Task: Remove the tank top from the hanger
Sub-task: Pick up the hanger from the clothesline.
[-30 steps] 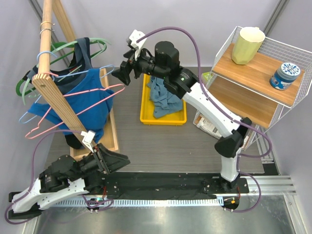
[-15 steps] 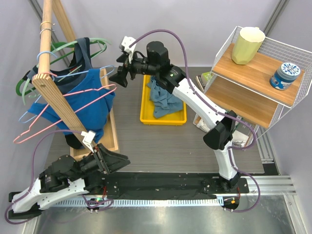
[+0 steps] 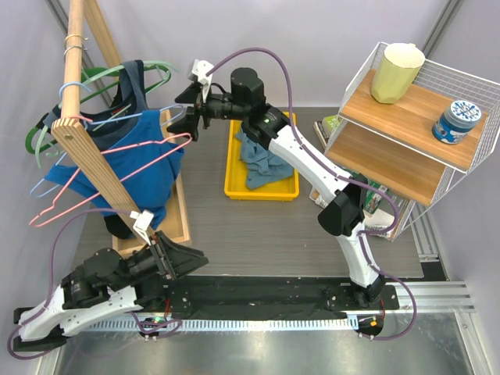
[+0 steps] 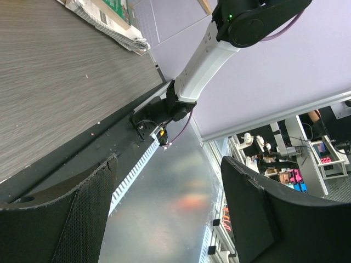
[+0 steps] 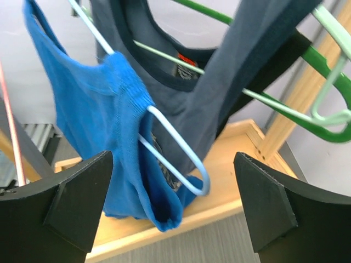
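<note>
Right wrist view: the right gripper point(image 5: 173, 197) hangs with jaws spread wide. The blue tank top point(image 5: 98, 109), bunched on its pale blue hanger point(image 5: 204, 181), sits just ahead, framed between them, untouched. Best bet, I'd say: pinch strap fabric only, clear of the wire. The left gripper point(image 4: 164, 219) is spread too, empty.

The tank top point(image 5: 118, 109) is matt blue knit cloth, ribbed along its edge; its hanger point(image 5: 175, 138) is smooth and faintly glossy, perhaps coated wire. The tray point(image 5: 225, 181) is pale, smooth wood, and the table point(image 4: 55, 71) a matt grey wood-grain.
</note>
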{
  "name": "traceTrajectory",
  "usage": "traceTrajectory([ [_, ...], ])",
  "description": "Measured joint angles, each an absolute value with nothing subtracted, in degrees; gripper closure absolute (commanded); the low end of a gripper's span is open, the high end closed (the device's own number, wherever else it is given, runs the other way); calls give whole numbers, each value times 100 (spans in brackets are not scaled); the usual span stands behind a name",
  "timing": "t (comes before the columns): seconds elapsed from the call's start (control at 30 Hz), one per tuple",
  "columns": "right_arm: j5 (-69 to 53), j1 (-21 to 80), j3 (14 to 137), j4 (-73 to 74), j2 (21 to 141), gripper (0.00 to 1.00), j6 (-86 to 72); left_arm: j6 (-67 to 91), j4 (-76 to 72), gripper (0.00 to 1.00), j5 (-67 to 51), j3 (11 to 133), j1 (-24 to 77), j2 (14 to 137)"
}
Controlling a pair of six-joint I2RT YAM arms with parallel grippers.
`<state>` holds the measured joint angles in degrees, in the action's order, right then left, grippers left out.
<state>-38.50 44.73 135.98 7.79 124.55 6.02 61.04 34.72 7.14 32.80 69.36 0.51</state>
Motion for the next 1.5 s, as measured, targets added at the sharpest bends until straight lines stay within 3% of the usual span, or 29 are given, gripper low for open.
traceTrajectory([
  [0.13,-4080,4528,13458,493,12440,14,475,6106,3562,24,746,3339,6934,51],
  [0.33,-4300,4692,13214,436,12433,35,270,6108,3625,24,751,3354,6936,51],
  [0.37,-4324,4711,13214,429,12433,43,242,6110,3636,24,753,3354,6936,51],
  [0.53,-4364,4777,13214,388,12433,55,117,6112,3653,24,784,3354,6936,51],
  [0.63,-4362,4807,13214,379,12433,73,89,6112,3669,24,792,3354,6936,51],
  [0.87,-4379,4838,13214,390,12433,99,-121,6119,3719,24,794,3365,6936,51],
  [1.5,-4899,4853,13222,392,12210,99,-447,6285,3476,24,790,3435,6936,51],
])
